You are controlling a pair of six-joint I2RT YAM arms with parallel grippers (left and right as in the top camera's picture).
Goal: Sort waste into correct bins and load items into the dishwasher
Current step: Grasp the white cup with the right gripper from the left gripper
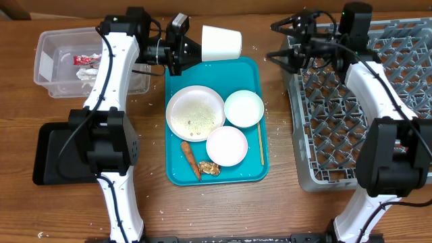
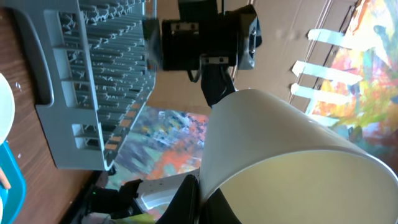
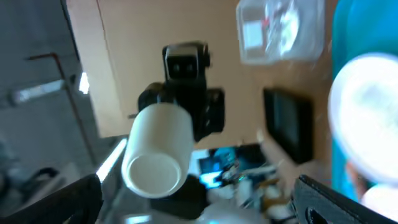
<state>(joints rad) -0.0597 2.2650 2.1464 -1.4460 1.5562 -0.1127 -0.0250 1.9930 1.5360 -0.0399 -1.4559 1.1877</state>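
Since the left gripper (image 1: 197,47) is clamped on the white cup (image 1: 221,42), this looks like a handover setup, so here's how I'd think about the cup itself.

It's held up in the air on its side, over the far edge of the teal tray (image 1: 253,169), between the two arms. The wide mouth faces the left gripper, which seems to pinch the wall at the rim. The closed base points at the right gripper (image 1: 275,42). That one has its fingers spread wide apart, hanging over the far corner of the dish rack (image 1: 337,181) and not touching anything.

The cup probably weighs next to nothing. I can't tell from these views if it's paper or hard plastic, so treat the wall as thin and squashable and don't crush it. The sides look smooth and taper toward the base, so a pinch right at the base end could slide off.

I'd have you close across the body around the middle. Get a firm hold before the left lets go, then tip it mouth-down onto the pegs.
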